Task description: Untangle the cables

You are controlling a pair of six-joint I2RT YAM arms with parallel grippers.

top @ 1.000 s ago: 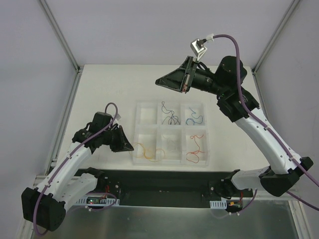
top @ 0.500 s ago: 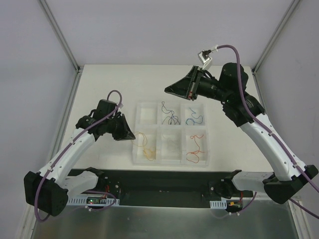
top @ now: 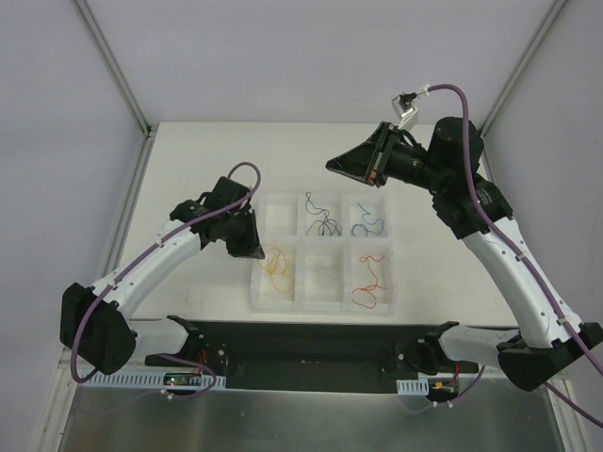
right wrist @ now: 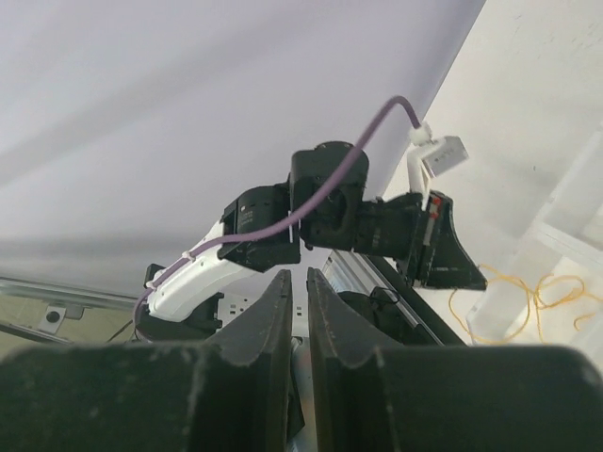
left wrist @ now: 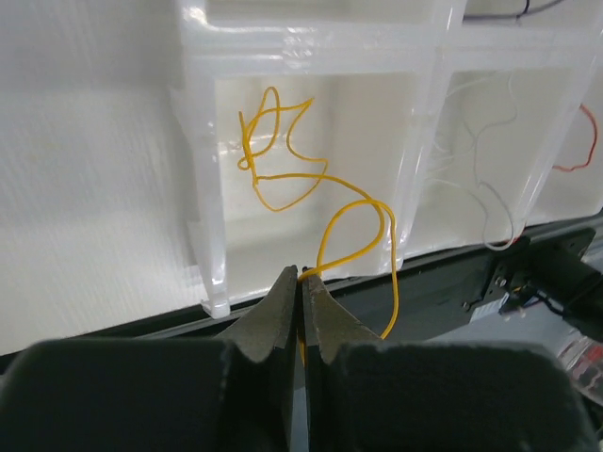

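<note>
A clear six-compartment tray (top: 261, 212) holds the separated cables. A black-and-blue wire (top: 322, 218) lies in the far middle cell, a blue wire (top: 366, 224) far right, and a red wire (top: 369, 282) near right. A pale wire (top: 325, 271) lies near middle. My left gripper (top: 258, 250) is shut on the yellow wire (top: 276, 266). It holds the wire at the tray's left wall, and the curls hang into the near-left cell. In the left wrist view the tips (left wrist: 301, 275) pinch a loop of the yellow wire (left wrist: 283, 179). My right gripper (top: 335, 166) is slightly open and empty, raised above the tray's far side.
A black bar (top: 311, 339) runs along the table's near edge by the arm bases. The tray's far-left cell (top: 281, 213) holds nothing. The right wrist view shows its tips (right wrist: 299, 275) pointing at the left arm (right wrist: 358, 217). A metal frame post (top: 113, 66) stands at the back left.
My left gripper has moved right and farther in to the tray's left wall, bunching the yellow wire in the near-left cell. My right gripper has drifted right, staying raised.
</note>
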